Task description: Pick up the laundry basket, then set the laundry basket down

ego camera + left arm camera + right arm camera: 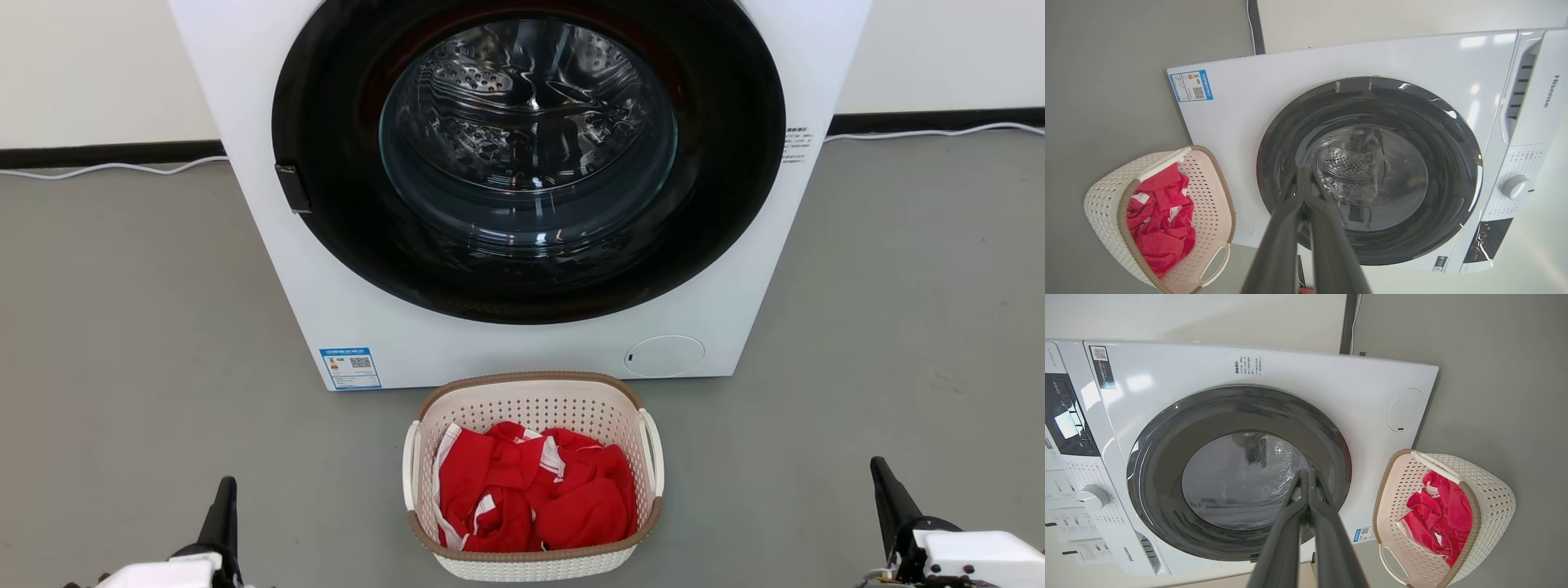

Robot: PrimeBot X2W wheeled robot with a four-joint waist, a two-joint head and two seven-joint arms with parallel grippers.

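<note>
The laundry basket (pixel 535 404) is cream-white and perforated, with a brown rim and two white loop handles. It stands on the grey floor just in front of the washing machine and holds red and white cloth (pixel 535 490). The basket (pixel 1106 192) lies at the lower left of the left wrist view, and the basket (pixel 1488 490) at the lower right of the right wrist view. My left gripper (pixel 226 483) is shut at the lower left, well left of the basket. My right gripper (pixel 878 465) is shut at the lower right, well right of it. Both hold nothing.
A large white washing machine (pixel 490 343) with a closed dark round door (pixel 526 155) stands right behind the basket. A white cable (pixel 106 167) runs along the wall's dark skirting. Open grey floor (pixel 147 343) lies on both sides of the basket.
</note>
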